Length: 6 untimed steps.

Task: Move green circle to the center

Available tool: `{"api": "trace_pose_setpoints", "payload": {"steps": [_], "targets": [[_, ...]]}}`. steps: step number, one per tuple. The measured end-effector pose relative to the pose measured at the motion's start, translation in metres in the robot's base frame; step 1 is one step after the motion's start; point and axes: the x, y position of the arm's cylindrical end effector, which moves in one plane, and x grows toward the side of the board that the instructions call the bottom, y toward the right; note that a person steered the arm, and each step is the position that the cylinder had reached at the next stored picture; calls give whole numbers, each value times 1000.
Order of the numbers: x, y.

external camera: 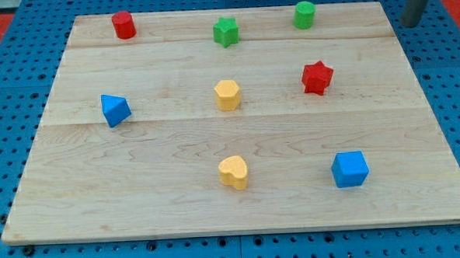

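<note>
The green circle (pixel 304 14) stands near the board's top edge, right of the middle. My rod comes in at the view's top right, and my tip (pixel 410 24) sits just off the board's top right corner, well to the right of the green circle and not touching any block. A yellow hexagon (pixel 227 94) sits about at the board's middle.
The wooden board (pixel 176 139) lies on a blue pegboard. A green star (pixel 226 31) and a red cylinder (pixel 124 25) stand along the top. A red star (pixel 317 77), a blue triangle (pixel 115 110), a yellow heart (pixel 233 172) and a blue cube (pixel 349 169) lie lower.
</note>
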Motion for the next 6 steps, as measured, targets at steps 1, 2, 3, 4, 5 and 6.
{"api": "trace_pose_setpoints", "payload": {"steps": [1,2,3,4,5,6], "targets": [[6,-2],[8,-24],[-24,-25],[-53,-64],[-66,-116],[-59,-167]]}}
